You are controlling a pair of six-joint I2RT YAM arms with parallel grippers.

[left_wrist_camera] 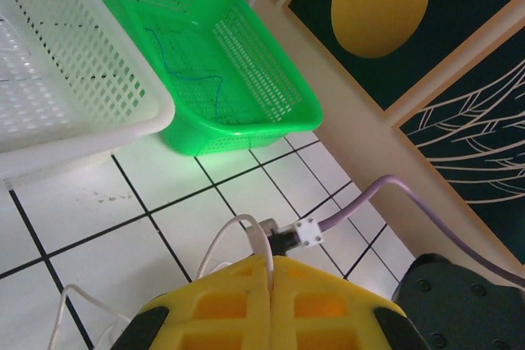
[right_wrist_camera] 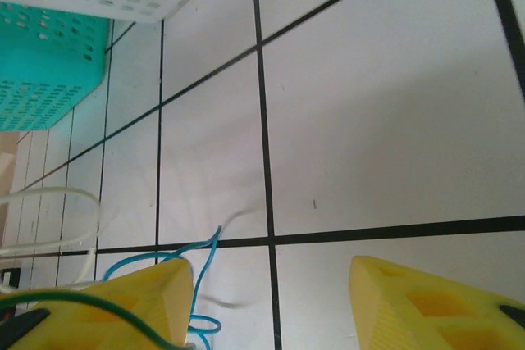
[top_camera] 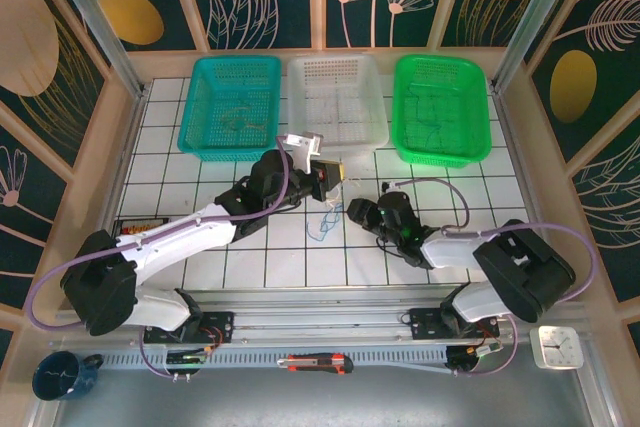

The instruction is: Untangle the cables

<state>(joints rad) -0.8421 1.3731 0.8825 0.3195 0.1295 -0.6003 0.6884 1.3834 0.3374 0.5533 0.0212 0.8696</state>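
cables [top_camera: 322, 224]: small loose tangle mid-table, sitting between my two grippers. Long way runs far-to-near, top end up at my left gripper, loops trailing toward the near edge
white strand [left_wrist_camera: 256, 239]: pokes straight out of my left finger seam, then arches over and back down
blue strand [right_wrist_camera: 205, 258]: curls right beside my right gripper's left finger
dark strand [right_wrist_camera: 82, 307]: draped across that same finger
left gripper [left_wrist_camera: 269, 272]: pinched tight on the white strand
right gripper [right_wrist_camera: 269, 266]: fingers apart, nothing between them but tile and a bit of the blue strand
baskets: teal [top_camera: 235, 107], white [top_camera: 335, 97], green [top_camera: 440, 107], lined up at the far side
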